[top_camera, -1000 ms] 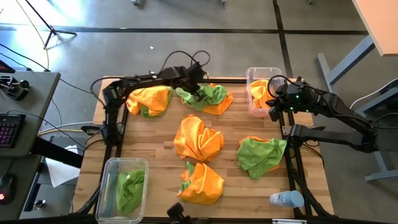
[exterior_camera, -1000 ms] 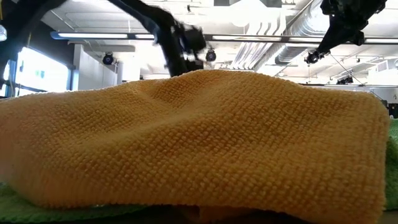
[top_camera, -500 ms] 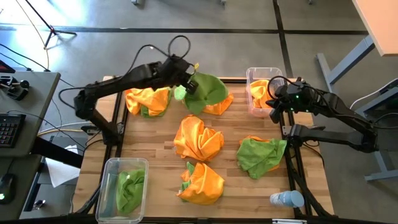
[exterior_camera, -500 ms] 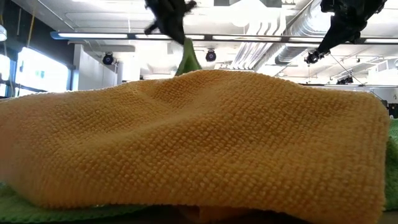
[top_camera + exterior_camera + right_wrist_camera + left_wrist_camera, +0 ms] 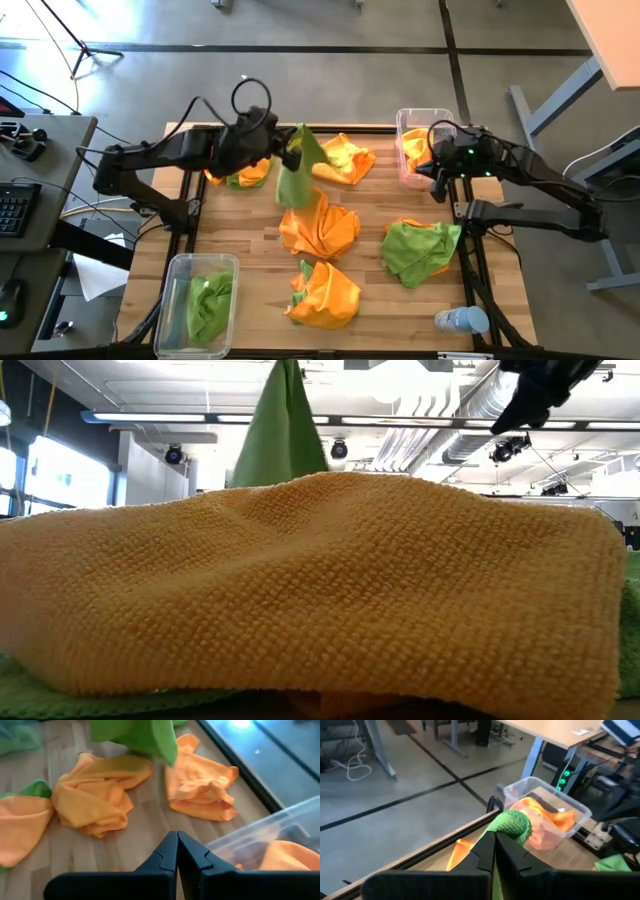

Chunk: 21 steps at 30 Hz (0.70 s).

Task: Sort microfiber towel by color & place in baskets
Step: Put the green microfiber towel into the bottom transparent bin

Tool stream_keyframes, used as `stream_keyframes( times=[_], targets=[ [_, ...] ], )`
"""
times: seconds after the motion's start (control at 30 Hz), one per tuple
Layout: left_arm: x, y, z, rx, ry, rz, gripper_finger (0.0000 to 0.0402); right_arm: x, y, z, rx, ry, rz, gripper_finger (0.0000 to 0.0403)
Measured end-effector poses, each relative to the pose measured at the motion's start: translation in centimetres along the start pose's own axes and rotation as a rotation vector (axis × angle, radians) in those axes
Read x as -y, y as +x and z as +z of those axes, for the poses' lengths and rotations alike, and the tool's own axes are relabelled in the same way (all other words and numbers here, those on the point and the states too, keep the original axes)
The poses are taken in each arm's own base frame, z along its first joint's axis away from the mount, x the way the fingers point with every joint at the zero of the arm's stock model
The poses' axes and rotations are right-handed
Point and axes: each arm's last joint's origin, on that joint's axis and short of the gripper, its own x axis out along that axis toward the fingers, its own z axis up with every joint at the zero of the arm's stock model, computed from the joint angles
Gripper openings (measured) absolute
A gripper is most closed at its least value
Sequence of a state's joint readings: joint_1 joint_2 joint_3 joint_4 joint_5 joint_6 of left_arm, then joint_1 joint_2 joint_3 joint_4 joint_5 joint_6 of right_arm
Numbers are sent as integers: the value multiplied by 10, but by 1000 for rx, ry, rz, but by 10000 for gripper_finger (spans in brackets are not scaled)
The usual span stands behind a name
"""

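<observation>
My left gripper [image 5: 284, 150] is raised over the table's far middle, shut on a lime green towel [image 5: 297, 172] that hangs below it and also shows in the low view [image 5: 283, 430]. My right gripper [image 5: 438, 178] is shut and empty beside the far right basket [image 5: 405, 122], which holds orange towels [image 5: 417, 146]. The near left basket [image 5: 172, 300] holds a green towel [image 5: 208, 300]. Orange and green towels lie crumpled on the table: an orange one [image 5: 345, 160] near the far edge, another [image 5: 320, 225] in the middle. My left gripper pinches a bunched top part of the green towel [image 5: 514, 822] between its two shut fingers [image 5: 485, 851]. The towel [image 5: 297, 185] is lifted clear of the table and hangs slack below the fingers. Whether it has one layer or several, I cannot tell.
An orange-and-green heap [image 5: 240, 165] lies at the far left, an orange towel [image 5: 325, 290] near the front, a green-on-orange one [image 5: 420, 245] at the right. A clear bottle with a blue cap [image 5: 460, 320] lies at the near right corner. A big orange towel [image 5: 300, 600] fills the low view.
My left gripper has risen from the far heap and swung toward the table's left, shut on the green towel. The towel has come off the orange towel it lay against and now hangs clear. My right gripper has stayed by its basket.
</observation>
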State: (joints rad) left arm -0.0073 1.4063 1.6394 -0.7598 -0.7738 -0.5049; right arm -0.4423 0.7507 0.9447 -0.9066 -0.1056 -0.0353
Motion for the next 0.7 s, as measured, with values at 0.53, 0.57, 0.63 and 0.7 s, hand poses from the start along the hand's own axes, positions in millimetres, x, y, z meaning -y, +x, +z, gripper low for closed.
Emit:
stream_keyframes(
  times=[0.53, 0.57, 0.63, 0.7],
  targets=[
    [-8, -59, -25, -5, 43, 106, 0, 2, 49, 14, -127, -36, 121, 0],
    [-13, -59, -28, -36, 37, 127, 0, 3, 49, 14, -126, -30, 120, 0],
    [-21, -61, -35, -103, 14, 158, 0, 3, 49, 15, -118, -28, 119, 0],
    [-29, -62, -40, -177, 3, 187, 0, 3, 49, 15, -109, -26, 118, 0]
  ],
)
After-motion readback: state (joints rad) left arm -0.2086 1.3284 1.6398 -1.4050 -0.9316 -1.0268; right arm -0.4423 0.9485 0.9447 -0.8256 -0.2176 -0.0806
